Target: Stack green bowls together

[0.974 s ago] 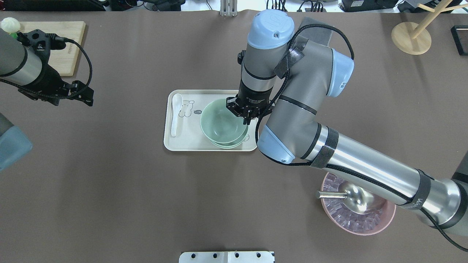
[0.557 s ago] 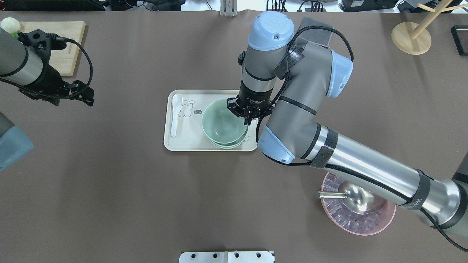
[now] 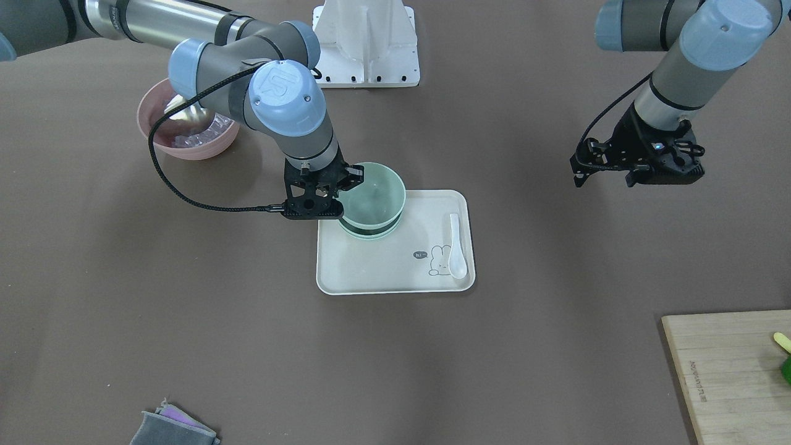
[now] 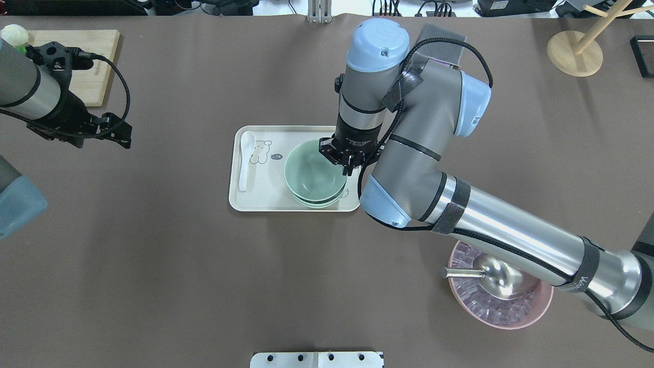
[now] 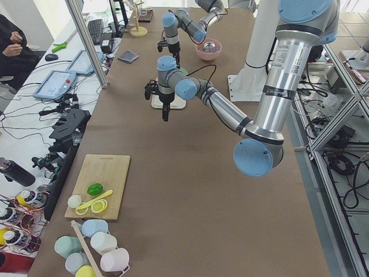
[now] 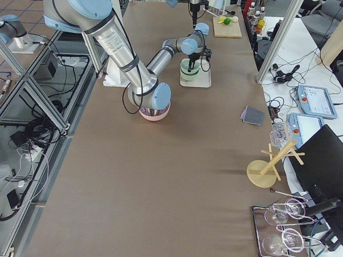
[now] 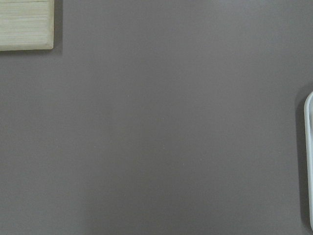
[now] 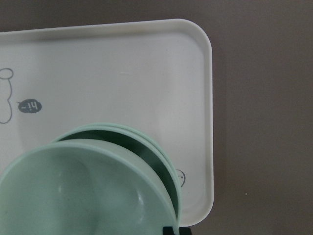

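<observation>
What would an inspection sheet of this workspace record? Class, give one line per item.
Surface: brown table, cream tray at centre.
Job's things: top green bowl held over the lower green bowls on the tray, not seated.
Clutter: white spoon on tray; pink bowl with metal scoop; cutting board; grey cloth.
Grippers: right gripper shut on the top green bowl's rim; left gripper above bare table, wide open.
Cables: black cable loops off right wrist, clear of bowls.
Surroundings: wooden stand; person beside the table.
</observation>
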Robot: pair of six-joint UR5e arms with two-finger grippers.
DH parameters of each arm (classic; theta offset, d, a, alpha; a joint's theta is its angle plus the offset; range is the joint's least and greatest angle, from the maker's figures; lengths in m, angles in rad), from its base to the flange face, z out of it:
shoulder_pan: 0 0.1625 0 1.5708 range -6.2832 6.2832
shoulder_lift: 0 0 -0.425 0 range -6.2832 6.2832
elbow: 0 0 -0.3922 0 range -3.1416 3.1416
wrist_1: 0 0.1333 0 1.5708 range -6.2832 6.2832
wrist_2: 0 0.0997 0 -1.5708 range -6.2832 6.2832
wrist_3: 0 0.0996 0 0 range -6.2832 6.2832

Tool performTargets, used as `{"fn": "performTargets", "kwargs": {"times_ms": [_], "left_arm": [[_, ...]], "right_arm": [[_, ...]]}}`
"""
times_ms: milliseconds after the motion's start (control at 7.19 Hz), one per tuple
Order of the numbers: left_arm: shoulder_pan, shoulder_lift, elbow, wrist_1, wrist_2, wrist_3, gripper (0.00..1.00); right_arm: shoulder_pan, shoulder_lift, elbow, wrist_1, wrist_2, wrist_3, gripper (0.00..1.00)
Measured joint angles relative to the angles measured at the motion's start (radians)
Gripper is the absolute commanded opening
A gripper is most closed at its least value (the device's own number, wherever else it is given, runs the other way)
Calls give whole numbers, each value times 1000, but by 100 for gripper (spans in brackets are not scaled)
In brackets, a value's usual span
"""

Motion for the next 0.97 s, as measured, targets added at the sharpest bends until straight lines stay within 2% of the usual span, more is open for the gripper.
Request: {"fn": "performTargets", "kwargs": {"times_ms": [417, 974], "left_arm": [[0, 0, 0, 0, 0, -1, 98], [0, 0, 1, 0, 0, -1, 98]], "right_arm": [[0, 2, -37, 49, 1, 8, 0], [-2, 2, -41, 56, 2, 23, 0]]}}
